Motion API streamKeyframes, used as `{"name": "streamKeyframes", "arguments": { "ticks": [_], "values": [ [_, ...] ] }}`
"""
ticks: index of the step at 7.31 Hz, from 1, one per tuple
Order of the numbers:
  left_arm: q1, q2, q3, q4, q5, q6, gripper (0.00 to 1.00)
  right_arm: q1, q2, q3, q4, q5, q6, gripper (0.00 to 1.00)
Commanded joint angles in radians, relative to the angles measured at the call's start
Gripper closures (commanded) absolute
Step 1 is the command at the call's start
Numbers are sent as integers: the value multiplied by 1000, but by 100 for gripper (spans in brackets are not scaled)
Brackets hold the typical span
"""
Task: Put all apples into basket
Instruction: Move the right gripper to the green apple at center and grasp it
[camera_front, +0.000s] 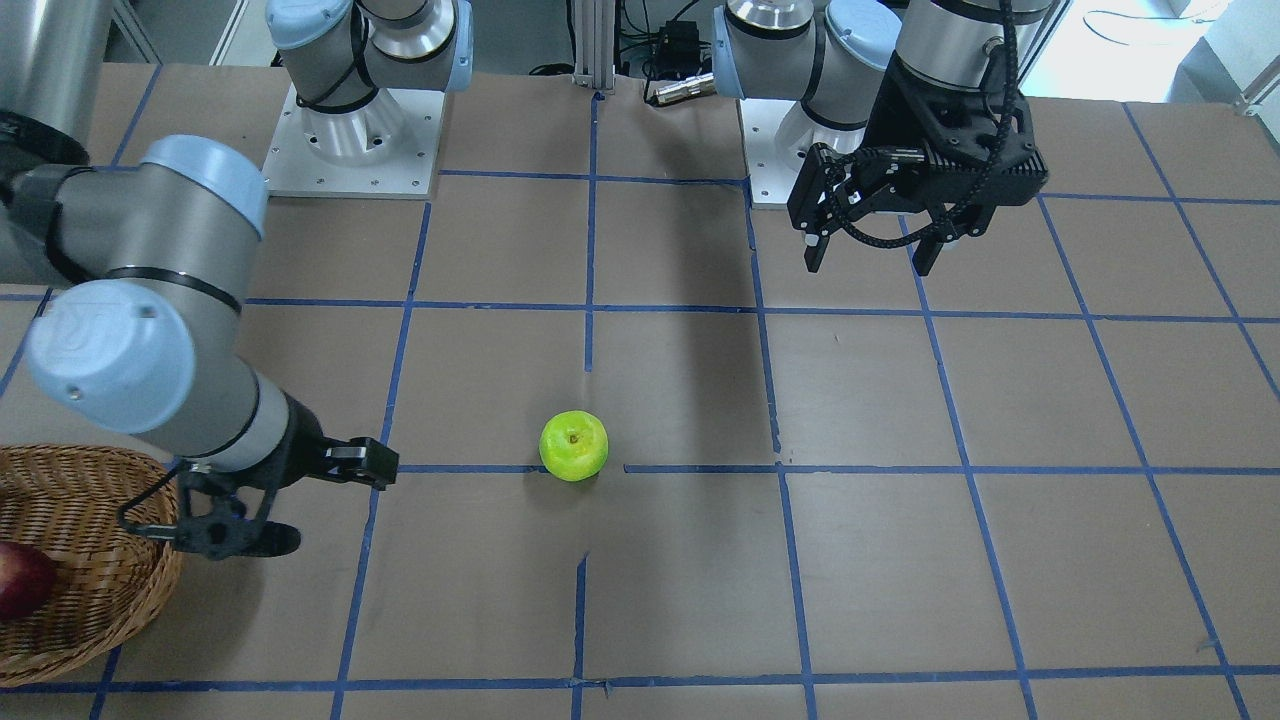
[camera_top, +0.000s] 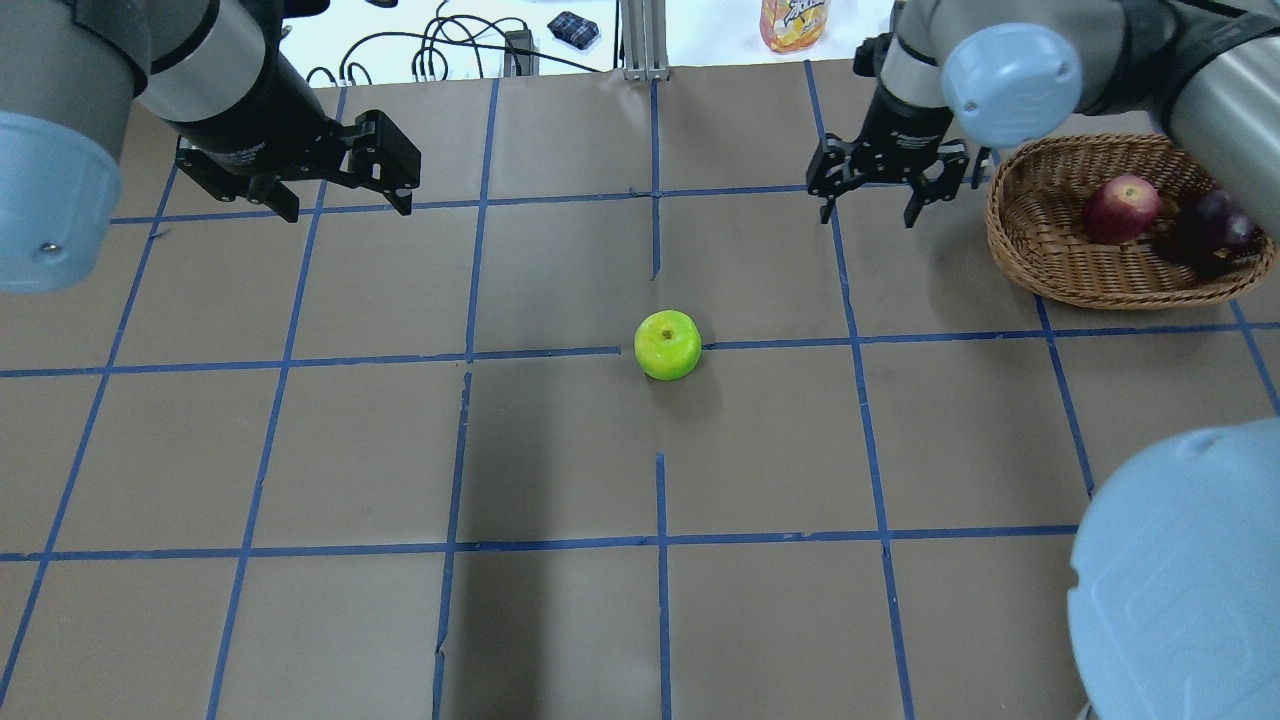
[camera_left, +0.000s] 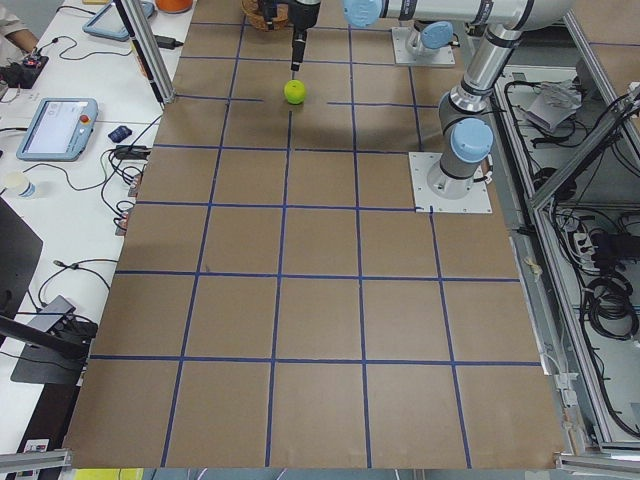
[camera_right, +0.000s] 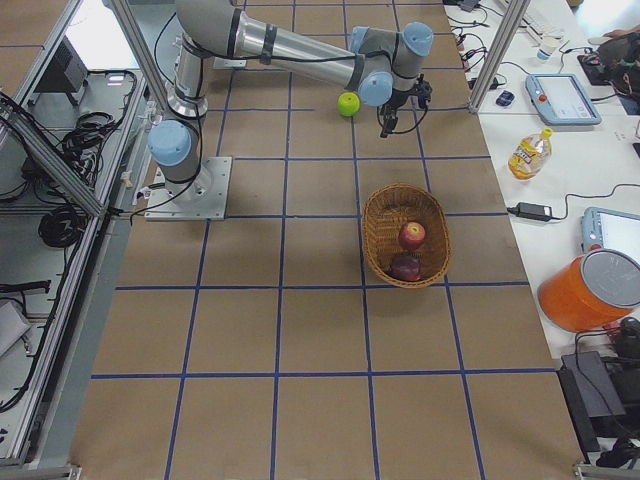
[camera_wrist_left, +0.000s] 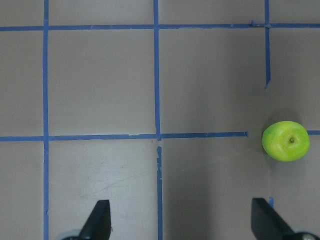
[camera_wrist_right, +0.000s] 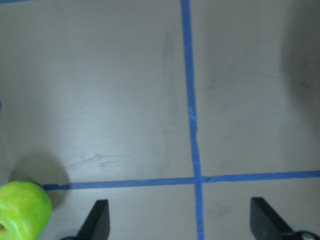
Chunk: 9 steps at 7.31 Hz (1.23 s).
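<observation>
- The lone apple sits on the tabletop near its middle, clear of everything else.
- The basket stands on the tabletop at the robot's far right, well apart from the lone apple.
- The first apple and the second apple lie in the basket, side by side.
- The right claw hangs over the tabletop just beside the basket, on the side toward the lone apple.
- The left claw hangs over the far left, well apart from the lone apple.

No legible text or numbers; lettering on the orange bottle label too blurred to read
</observation>
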Motion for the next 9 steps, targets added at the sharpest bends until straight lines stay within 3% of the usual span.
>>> {"name": "streamKeyframes", "arguments": {
  "ticks": [1,5,9],
  "values": [
    [0,0,-2,0,2,0,0,128,49,26,-95,40,186,0],
    [0,0,-1,0,0,0,0,279,109,22,-101,42,391,0],
    [1,1,-2,0,0,0,0,290,141,28,-103,41,391,0]
  ]
}}
